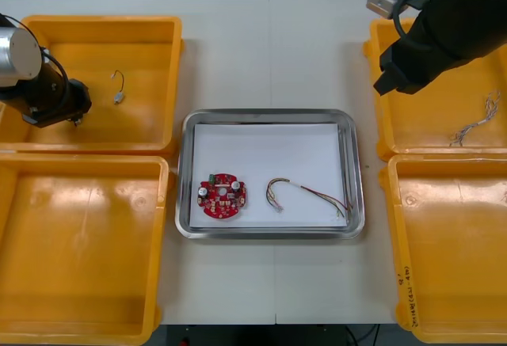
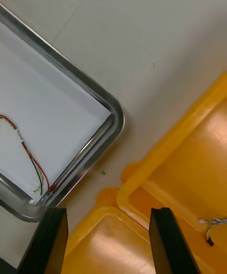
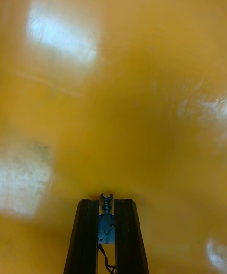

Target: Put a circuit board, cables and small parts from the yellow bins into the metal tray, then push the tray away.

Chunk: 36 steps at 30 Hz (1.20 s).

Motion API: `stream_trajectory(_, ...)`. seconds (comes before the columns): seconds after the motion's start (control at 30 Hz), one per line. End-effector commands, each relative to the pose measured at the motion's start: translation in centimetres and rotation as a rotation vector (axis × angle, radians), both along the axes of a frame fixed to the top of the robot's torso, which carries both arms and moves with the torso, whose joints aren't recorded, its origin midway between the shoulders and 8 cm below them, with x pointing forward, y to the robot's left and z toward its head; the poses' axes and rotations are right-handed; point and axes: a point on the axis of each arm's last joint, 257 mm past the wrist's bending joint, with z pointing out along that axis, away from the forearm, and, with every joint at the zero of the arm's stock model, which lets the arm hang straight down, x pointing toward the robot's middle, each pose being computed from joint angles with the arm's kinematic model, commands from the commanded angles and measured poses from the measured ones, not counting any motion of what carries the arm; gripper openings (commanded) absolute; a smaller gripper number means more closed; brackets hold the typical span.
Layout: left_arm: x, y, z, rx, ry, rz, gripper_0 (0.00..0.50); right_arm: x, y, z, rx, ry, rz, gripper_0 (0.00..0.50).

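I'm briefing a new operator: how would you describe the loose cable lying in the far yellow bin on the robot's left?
Find the far yellow plastic bin on the robot's left, where the left hand hangs shut on a small metal solenoid. Right of that hand, on the bin's floor, lies a short thin dark cable with a pale plug. Unlike the held part, it lies loose.
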Motion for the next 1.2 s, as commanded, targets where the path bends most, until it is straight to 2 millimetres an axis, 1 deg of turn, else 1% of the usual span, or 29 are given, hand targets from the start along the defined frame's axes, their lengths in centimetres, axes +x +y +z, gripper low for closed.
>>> stream_trajectory(0.03,0.6,-0.6,4.0,0.059,-0.036,-0.13,0.0,2.2,-4.2,3.8,0.071,-0.049,-0.23,0.5)
stream_trajectory(0.1,0.3,-0.4,5.1,0.06,-0.04,-0.13,0.0,2.9,-5.9,3.8,0.09,-0.045,-0.314,0.5)
stream_trajectory(0.13,0.3,-0.4,5.3,0.059,-0.039,-0.13,0.0,3.1,-6.3,3.8,0.091,-0.045,-0.33,0.5)
stream_trajectory(0.2,0.0,-0.5,6.0,0.061,-0.038,-0.131,0.0,3.9,-8.5,3.9,0.091,-0.047,-0.405,0.5)
stream_trajectory(0.23,-0.1,-0.4,6.3,0.066,-0.038,-0.132,0.0,4.1,-8.9,3.9,0.092,-0.048,-0.42,0.5)
stream_trajectory(0.27,-0.2,-0.4,6.6,0.07,-0.038,-0.134,0.0,4.5,-9.9,4.0,0.092,-0.049,-0.455,0.5)
stream_trajectory(0.3,-0.4,-0.6,7.0,0.077,-0.037,-0.14,0.0,4.9,-11.0,4.2,0.09,-0.048,-0.492,0.5)
stream_trajectory(0.33,-0.4,-0.5,7.1,0.079,-0.037,-0.139,0.0,5.0,-11.4,4.2,0.092,-0.046,-0.509,0.5)
stream_trajectory(0.4,-0.7,-0.9,7.9,0.091,-0.038,-0.146,0.0,5.6,-13.3,4.4,0.097,-0.035,-0.581,0.5)
stream_trajectory(0.43,-0.7,-0.9,7.9,0.091,-0.038,-0.146,0.0,5.6,-13.3,4.4,0.097,-0.035,-0.581,0.5)
stream_trajectory(0.47,-1.0,-1.2,8.4,0.096,-0.034,-0.148,0.0,5.9,-14.8,4.3,0.1,-0.019,-0.633,0.5)
stream_trajectory(0.5,-1.2,-1.4,8.6,0.095,-0.031,-0.15,0.0,6.0,-15.4,4.2,0.105,-0.01,-0.658,0.5)
stream_trajectory(0.57,-1.7,-1.9,9.0,0.093,-0.021,-0.15,0.0,6.1,-17.3,3.8,0.114,0.012,-0.723,0.5)
stream_trajectory(0.63,-2.0,-2.2,9.2,0.097,-0.014,-0.154,0.0,6.0,-18.0,3.6,0.121,0.022,-0.751,0.5)
stream_trajectory(0.67,-2.5,-2.8,9.5,0.099,-0.005,-0.158,0.0,5.8,-19.4,3.1,0.133,0.041,-0.799,0.5)
stream_trajectory(0.7,-2.6,-3.2,9.7,0.098,-0.007,-0.161,0.0,5.8,-19.8,2.9,0.134,0.047,-0.813,0.5)
stream_trajectory(0.77,-3.2,-4.0,10.1,0.1,0.002,-0.163,0.0,5.4,-21.3,2.2,0.142,0.075,-0.87,0.5)
stream_trajectory(0.8,-3.3,-4.3,10.3,0.097,-0.001,-0.158,0.0,5.5,-21.6,2.0,0.147,0.079,-0.886,0.5)
stream_trajectory(0.87,-3.9,-5.6,10.7,0.089,0.002,-0.153,0.0,5.9,-22.8,1.7,0.164,0.075,-0.931,0.5)
stream_trajectory(1.0,-4.6,-7.7,11.1,0.073,0.003,-0.151,0.0,6.5,-24.2,1.4,0.191,0.062,-0.982,0.5)
stream_trajectory(1.03,-5.0,-8.7,11.2,0.066,0.006,-0.146,0.001,6.7,-24.9,1.3,0.205,0.049,-1.005,0.5)
stream_trajectory(1.07,-5.1,-9.1,11.2,0.063,0.008,-0.145,0.0,6.8,-25.1,1.3,0.21,0.046,-1.011,0.5)
stream_trajectory(1.1,-5.3,-10.1,11.3,0.058,0.004,-0.147,0.0,7.0,-25.6,1.2,0.217,0.036,-1.027,0.5)
stream_trajectory(1.17,-5.5,-10.9,11.2,0.054,0.004,-0.148,0.0,7.3,-26.1,1.0,0.223,0.027,-1.044,0.5)
stream_trajectory(1.2,-5.7,-11.9,11.3,0.065,0.002,-0.156,0.0,7.7,-26.7,1.0,0.232,0.007,-1.063,0.5)
